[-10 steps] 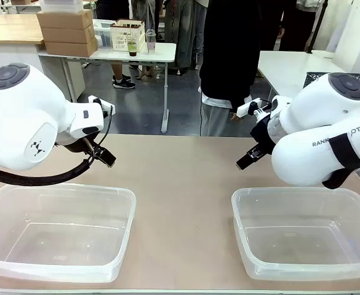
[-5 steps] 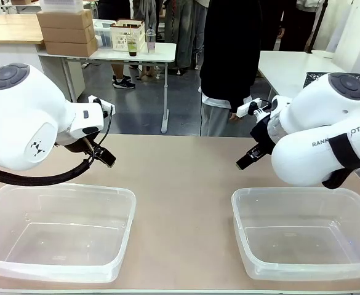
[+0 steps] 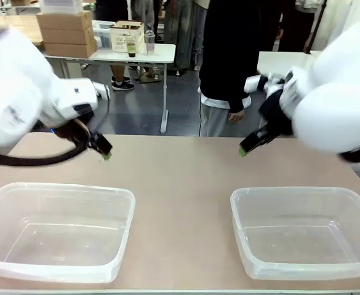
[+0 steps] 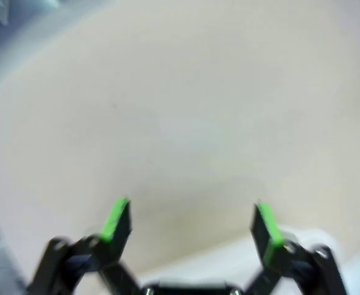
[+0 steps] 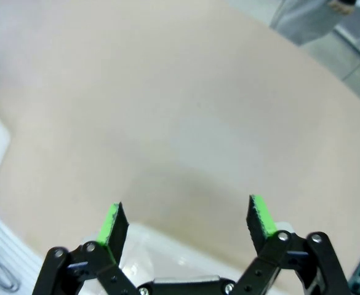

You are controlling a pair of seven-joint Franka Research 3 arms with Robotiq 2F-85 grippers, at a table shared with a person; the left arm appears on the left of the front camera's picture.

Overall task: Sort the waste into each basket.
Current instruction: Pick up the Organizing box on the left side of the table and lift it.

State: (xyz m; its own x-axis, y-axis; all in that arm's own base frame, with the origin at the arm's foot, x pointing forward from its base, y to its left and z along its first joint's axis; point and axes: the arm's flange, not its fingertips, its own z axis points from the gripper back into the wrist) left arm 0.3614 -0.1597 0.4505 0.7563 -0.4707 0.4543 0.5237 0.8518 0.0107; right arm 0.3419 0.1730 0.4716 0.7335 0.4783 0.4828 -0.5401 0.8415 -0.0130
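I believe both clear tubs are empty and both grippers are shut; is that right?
Not quite. The left tub and right tub are empty, but the grippers are open: the left gripper in the left wrist view and the right gripper in the right wrist view have fingers spread.

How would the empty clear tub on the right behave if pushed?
Probably slides easily: the right tub looks empty and thin-walled on a smooth table. Low and wide, it seems unlikely to tip. It may flex if pinched.
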